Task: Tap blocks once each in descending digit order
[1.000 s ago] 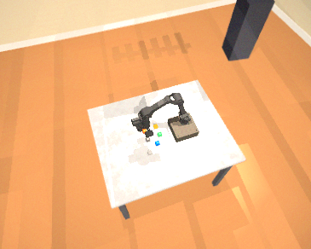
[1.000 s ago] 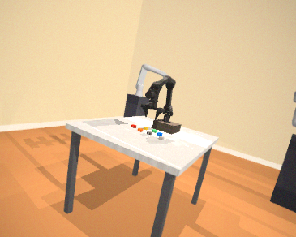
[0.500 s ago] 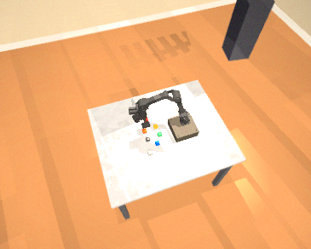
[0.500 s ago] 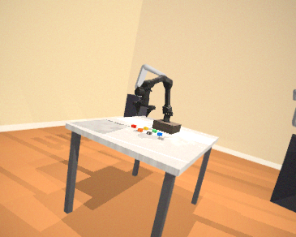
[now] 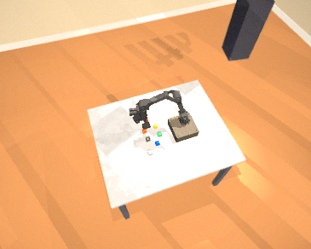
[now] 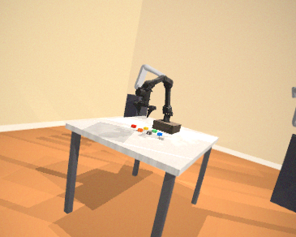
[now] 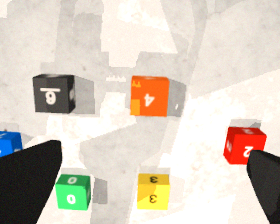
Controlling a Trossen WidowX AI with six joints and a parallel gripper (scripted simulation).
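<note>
My gripper (image 5: 146, 126) (image 6: 144, 114) (image 7: 156, 155) is open and empty, above the table near the red and orange blocks. In the wrist view, a black block (image 7: 54, 94) shows an underlined digit, apparently an upside-down 9. The orange block (image 7: 149, 96) shows 4, the red block (image 7: 238, 145) by the right finger shows 2, the yellow block (image 7: 153, 191) shows 3, and the green block (image 7: 73, 192) shows 0. The blue block (image 7: 6, 143) is cut off at the left, apparently a 7. A whitish block (image 5: 150, 153) (image 6: 161, 138) is outside the wrist view; its digit is unreadable.
The arm's brown base box (image 5: 183, 129) (image 6: 166, 126) stands on the white table (image 5: 122, 183) (image 6: 173, 160), beside the blocks. The arm reaches over from it. Dark pedestals stand beyond the table. Shadows of the arm fall around the blocks.
</note>
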